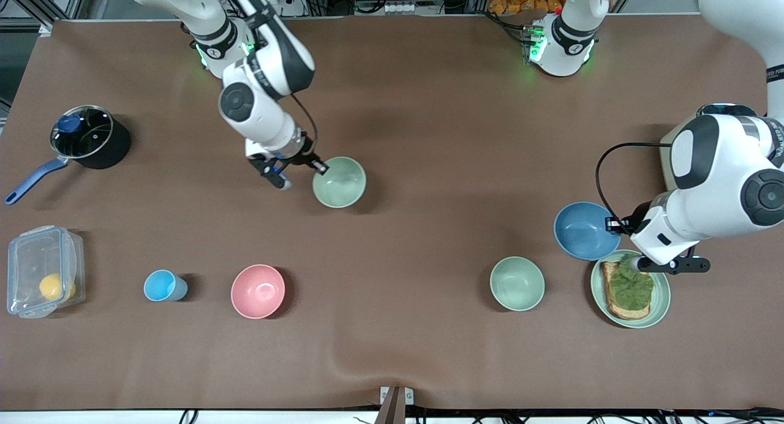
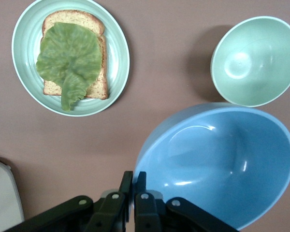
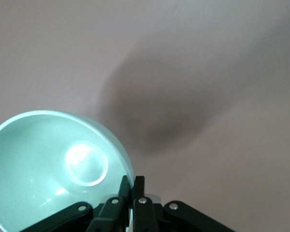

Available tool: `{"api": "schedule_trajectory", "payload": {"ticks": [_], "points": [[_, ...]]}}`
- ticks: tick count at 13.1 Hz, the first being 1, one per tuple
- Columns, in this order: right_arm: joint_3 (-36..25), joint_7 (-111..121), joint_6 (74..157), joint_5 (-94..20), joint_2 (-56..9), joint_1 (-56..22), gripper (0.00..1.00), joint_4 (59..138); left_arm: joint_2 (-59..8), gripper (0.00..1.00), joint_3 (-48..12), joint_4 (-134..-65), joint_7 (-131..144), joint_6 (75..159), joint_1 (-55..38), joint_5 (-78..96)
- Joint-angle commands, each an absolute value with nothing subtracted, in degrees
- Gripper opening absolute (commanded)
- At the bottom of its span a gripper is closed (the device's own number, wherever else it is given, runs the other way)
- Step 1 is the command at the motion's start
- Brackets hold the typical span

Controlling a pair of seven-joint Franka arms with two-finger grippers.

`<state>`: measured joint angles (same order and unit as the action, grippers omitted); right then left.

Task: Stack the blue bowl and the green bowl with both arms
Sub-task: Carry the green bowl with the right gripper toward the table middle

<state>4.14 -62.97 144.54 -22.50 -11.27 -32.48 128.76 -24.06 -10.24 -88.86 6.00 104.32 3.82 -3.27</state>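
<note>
- Blue bowl [image 1: 585,231] is hanging from the left gripper [image 1: 612,225], whose fingers are pinched shut on one edge of the rim; it is riding above the worktop [image 1: 429,105] at the left arm's end, partly over the green plate with toast [image 1: 658,301] and just beside the second, cooler green bowl [image 1: 517,283].
- Green bowl [image 1: 339,182] is hanging likewise from the right gripper [image 1: 318,166], clamped shut on its rim, over the middle of the worktop toward the right arm's end. In the right wrist view it is tilting, with its shadow falling well clear of it.
- Risk: each bowl is being held by a thin single-edge pinch. A quick swing or a knock could be pivoting the bowl in the fingers or letting it slip out.
- Risk: both arms are needing to converge over one spot. Poor timing could be bringing the wrists or the bowl rims into collision.
- Risk: a tilted bowl lowered into the other could be catching rim on rim and seating crooked.
- Risk: the blue bowl, if lowered where it is hanging, could be clipping the plate or the spare green bowl below.
- Pink bowl [image 1: 258,291] and light-blue cup [image 1: 162,285] are sitting well apart from either route.
</note>
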Motion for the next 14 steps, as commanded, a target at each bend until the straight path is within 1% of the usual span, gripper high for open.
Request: {"api": "schedule_trajectory", "payload": {"ticks": [1, 2, 6, 9, 14], "points": [[3.7, -70.0, 149.4, -24.3, -15.5, -37.9, 0.0, 125.6, -23.5, 0.0, -10.5, -88.5, 6.3, 103.1, 4.0, -4.2], [3.7, -72.2, 151.1, -24.2, -16.9, -39.5, 0.0, 124.8, -23.4, 0.0, -10.5, -88.5, 6.3, 103.1, 3.9, -4.2], [3.4, -76.9, 153.3, -23.9, -21.8, -43.4, 0.0, 121.3, -22.8, 0.0, -10.7, -88.5, 6.3, 103.1, 4.0, -4.2], [3.2, -80.0, 159.1, -23.9, -24.9, -46.7, 0.0, 120.9, -22.8, 0.0, -10.7, -88.5, 6.4, 103.1, 3.9, -4.0], [3.0, -81.6, 159.8, -23.6, -26.7, -48.5, 0.0, 119.7, -22.8, 0.0, -10.7, -88.5, 5.8, 103.1, 4.0, -3.9]]}}
